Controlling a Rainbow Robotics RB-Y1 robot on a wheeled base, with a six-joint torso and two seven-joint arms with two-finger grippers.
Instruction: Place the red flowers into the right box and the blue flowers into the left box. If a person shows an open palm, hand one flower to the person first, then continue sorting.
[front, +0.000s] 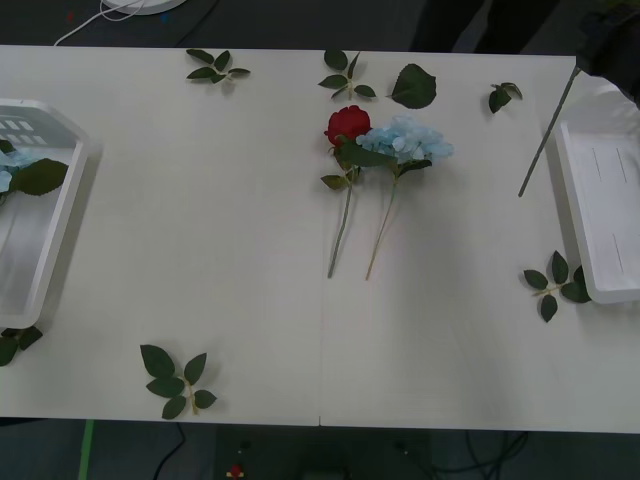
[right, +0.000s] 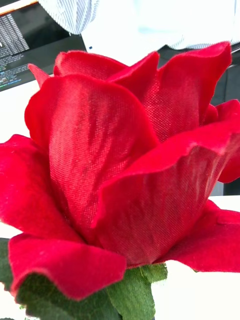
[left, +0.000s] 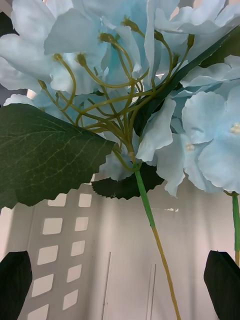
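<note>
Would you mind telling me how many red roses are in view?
2: one rose lies mid-table beside a blue flower; another rose sits close before the right wrist camera. More may be hidden.

You have a rose (front: 348, 124) and a hydrangea (front: 408, 139) lying side by side mid-table, rose to the left, heads touching, with the left box (front: 60, 215) holding another hydrangea (front: 12, 170) at the left edge and the right box (front: 604, 210) at the right edge.

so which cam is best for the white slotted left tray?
Front view: the shallow white plastic left tray sits at the table's left edge, rim and blue flower inside visible. Left wrist view shows just its slotted wall behind a pale blue bloom. Right wrist view: a red rose.
</note>
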